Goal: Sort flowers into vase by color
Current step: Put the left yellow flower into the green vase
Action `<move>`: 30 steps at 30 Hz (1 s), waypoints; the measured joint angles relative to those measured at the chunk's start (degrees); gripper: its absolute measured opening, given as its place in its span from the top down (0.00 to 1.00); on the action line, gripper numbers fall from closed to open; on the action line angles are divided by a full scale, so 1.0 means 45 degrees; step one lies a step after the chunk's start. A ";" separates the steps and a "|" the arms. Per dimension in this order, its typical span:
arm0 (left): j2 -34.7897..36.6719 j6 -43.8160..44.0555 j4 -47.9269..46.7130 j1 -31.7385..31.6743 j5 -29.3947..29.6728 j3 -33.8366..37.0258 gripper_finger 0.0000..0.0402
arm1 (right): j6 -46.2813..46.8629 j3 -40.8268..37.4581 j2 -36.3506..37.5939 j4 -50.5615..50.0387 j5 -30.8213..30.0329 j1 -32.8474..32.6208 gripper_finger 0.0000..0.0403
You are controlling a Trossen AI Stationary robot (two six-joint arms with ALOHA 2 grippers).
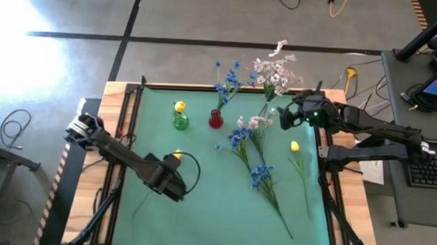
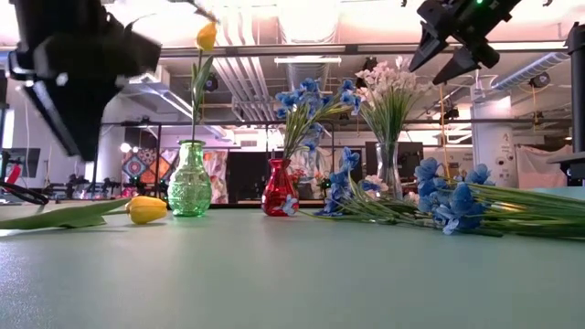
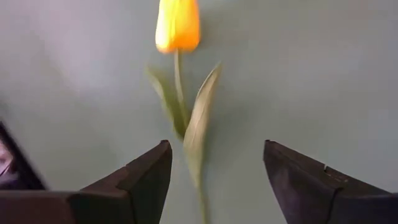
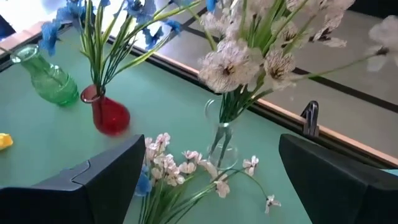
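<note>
Both grippers' jaws apart, nothing held.

Three vases sit toward the back of the mat (image 1: 200, 210): one vase (image 1: 180, 121) left, another (image 1: 215, 121) just right of it, a third (image 4: 222, 146) furthest right, each holding flowers. Loose stems (image 1: 264, 176) lie right of centre. One tulip (image 3: 178, 25) lies front-left, under the left gripper (image 3: 214, 165).

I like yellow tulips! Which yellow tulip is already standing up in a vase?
The yellow tulip in the green vase. The other two lie flat on the mat: one by the left gripper, one on the right side.
</note>
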State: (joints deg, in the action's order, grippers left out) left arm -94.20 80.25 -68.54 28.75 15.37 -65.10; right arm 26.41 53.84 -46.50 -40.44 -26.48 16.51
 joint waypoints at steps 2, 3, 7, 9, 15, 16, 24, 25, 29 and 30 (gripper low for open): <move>-0.0388 -0.0011 -0.0032 0.0048 -0.0306 0.0015 0.42 | 0.0000 0.0000 0.0000 -0.0038 0.0005 -0.0050 0.10; -0.0564 -0.0017 -0.0008 0.0070 -0.0330 0.0015 0.42 | 0.0005 0.0000 0.0000 -0.0016 0.0000 -0.0091 0.10; -0.1199 -0.0039 -0.0067 0.0083 -0.0418 0.0024 0.47 | 0.0005 0.0000 -0.0005 -0.0023 0.0000 -0.0230 0.10; -0.1415 -0.0039 -0.0109 0.0098 -0.0431 0.0039 0.49 | 0.0013 0.0000 -0.0005 -0.0022 -0.0003 -0.0304 0.10; -0.1726 -0.0024 0.0080 0.0098 -0.0583 0.0530 0.57 | 0.0083 0.0000 -0.0005 -0.0025 0.0000 -0.0659 0.10; -0.1647 0.0009 0.0294 0.0098 -0.0589 0.0753 0.58 | 0.0083 0.0000 -0.0005 -0.0025 -0.0002 -0.0717 0.10; -0.0734 0.0287 0.2927 0.0103 -0.0591 0.2800 0.67 | 0.0078 0.0000 -0.0010 -0.0028 -0.0005 -0.1145 0.10; -0.0680 0.0287 0.3211 0.0103 -0.0587 0.2974 0.68 | 0.0086 0.0000 -0.0010 -0.0025 -0.0005 -0.1179 0.10; -0.0624 0.0429 0.3572 0.0112 -0.0538 0.3295 0.71 | 0.0139 0.0000 -0.0010 -0.0025 -0.0005 -0.1233 0.10; -0.0624 0.0439 0.3572 0.0114 -0.0528 0.3311 0.71 | 0.0141 0.0000 -0.0010 -0.0025 -0.0005 -0.1233 0.10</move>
State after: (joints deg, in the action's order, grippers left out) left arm -97.01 82.22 -52.47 29.26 12.99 -50.20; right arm 27.05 53.84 -46.54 -40.56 -26.50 10.96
